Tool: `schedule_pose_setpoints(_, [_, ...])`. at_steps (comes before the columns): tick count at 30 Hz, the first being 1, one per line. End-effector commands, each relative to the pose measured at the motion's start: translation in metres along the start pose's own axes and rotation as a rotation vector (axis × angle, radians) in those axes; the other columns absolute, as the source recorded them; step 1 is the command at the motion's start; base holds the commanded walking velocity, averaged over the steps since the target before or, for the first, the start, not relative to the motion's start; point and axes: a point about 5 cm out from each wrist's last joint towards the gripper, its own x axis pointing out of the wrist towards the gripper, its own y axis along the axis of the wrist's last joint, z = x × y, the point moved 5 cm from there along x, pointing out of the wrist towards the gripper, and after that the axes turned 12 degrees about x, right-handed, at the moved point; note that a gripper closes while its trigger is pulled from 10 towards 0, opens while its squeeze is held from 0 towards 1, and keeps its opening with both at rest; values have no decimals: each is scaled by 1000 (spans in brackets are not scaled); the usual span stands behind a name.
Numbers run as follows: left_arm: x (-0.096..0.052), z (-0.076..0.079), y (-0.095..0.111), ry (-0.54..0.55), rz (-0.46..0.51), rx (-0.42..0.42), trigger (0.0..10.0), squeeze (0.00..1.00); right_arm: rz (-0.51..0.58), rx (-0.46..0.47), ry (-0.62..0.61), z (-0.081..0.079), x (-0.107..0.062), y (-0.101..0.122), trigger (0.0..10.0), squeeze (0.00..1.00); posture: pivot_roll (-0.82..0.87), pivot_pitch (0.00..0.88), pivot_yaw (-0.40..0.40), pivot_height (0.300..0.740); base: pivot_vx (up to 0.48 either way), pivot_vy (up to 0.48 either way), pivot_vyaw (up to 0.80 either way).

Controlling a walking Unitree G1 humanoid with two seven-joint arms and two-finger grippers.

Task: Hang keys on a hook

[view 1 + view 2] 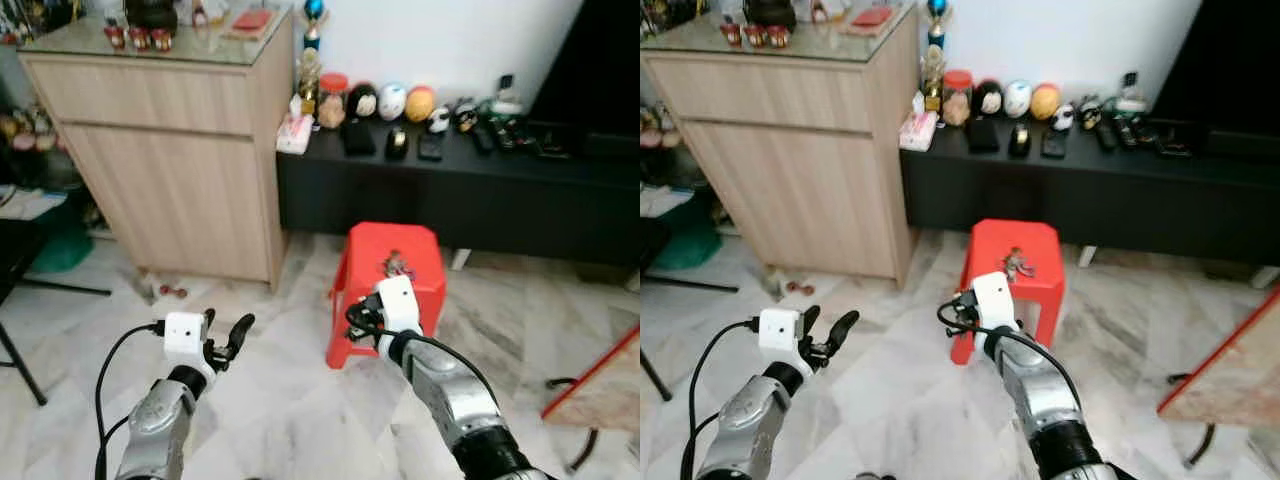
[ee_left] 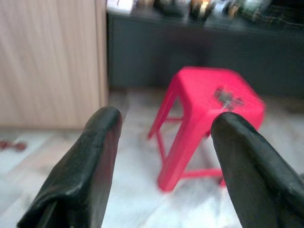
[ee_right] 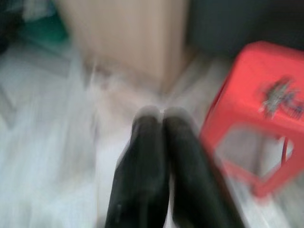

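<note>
A small bunch of keys (image 1: 397,266) lies on top of a red plastic stool (image 1: 420,300) standing on the marble floor in front of me. My right gripper (image 1: 355,320) is raised just left of the stool's near corner, higher than the seat top, with its two black fingers (image 3: 147,156) pressed together and nothing between them. The right wrist view is blurred; the keys (image 3: 280,97) lie off to one side of the fingers. My left gripper (image 1: 228,335) hovers over the floor farther left, open and empty, and the stool with the keys (image 2: 228,98) is seen between its fingers (image 2: 90,161).
A light wooden cabinet (image 1: 180,150) stands at the left. A low black bench (image 1: 450,190) with several small objects runs along the wall behind the stool. A black stand leg (image 1: 20,370) is at far left, a red-edged board (image 1: 600,385) at right.
</note>
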Motion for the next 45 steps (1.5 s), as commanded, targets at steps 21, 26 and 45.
schedule_pose_setpoints(21, [-8,16,-18,-100,-80,35,10000,0,28,-22,60,-22,15,23,10000,0,-50,0,-28,740,-198,0,0])
schedule_pose_setpoints(26, [-6,22,-14,-141,-73,36,10000,0,34,-22,66,-24,17,27,10000,0,-43,0,-25,740,0,0,0])
schedule_pose_setpoints(45, [-6,65,-5,-425,-84,93,10000,0,80,-12,174,-60,25,53,10000,0,-39,0,-16,740,0,0,0])
